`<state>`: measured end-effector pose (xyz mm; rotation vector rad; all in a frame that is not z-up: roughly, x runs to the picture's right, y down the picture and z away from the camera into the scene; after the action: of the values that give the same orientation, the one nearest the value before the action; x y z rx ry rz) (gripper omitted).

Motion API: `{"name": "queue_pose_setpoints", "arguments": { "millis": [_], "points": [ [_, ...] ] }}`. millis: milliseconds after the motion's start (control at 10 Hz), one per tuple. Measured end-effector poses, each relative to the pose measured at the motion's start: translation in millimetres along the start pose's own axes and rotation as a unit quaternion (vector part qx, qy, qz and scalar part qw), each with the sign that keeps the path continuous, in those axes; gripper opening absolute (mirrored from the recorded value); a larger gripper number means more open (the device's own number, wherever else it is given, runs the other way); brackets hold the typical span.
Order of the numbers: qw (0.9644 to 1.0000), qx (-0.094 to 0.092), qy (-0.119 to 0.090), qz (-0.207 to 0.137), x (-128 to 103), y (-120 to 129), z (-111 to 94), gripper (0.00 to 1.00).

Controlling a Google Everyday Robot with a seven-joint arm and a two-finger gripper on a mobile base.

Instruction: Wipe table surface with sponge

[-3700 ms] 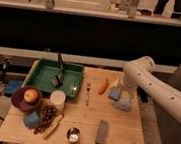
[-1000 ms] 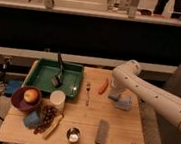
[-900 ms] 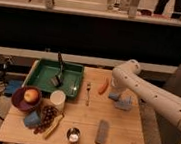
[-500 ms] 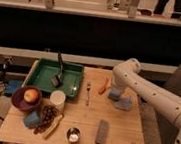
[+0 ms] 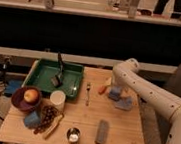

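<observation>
A green tray (image 5: pixel 41 78) holds perhaps a brush (image 5: pixel 58 76), fork (image 5: pixel 87 92) beside.

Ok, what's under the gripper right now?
The gripper hangs over the blue sponge, which lies on the table surface between the carrot and a paler blue-grey piece. The gripper covers the sponge's far edge, so I cannot tell whether they touch.
</observation>
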<state>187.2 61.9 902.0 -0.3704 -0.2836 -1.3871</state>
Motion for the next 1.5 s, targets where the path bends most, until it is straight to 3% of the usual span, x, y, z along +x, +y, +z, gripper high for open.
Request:
{"name": "queue_pose_setpoints", "arguments": {
  "millis": [500,700,900,1500],
  "points": [
    [0.9994,-0.02,-0.027,0.009,8.7,7.0,22.2,0.8],
    [0.999,-0.024,-0.037,0.01,9.9,9.1,27.6,0.79],
    [0.9986,-0.026,-0.044,0.012,9.9,12.9,31.6,0.69],
    [0.9977,-0.031,-0.058,0.015,9.6,19.4,41.7,0.68]
  ]
}}
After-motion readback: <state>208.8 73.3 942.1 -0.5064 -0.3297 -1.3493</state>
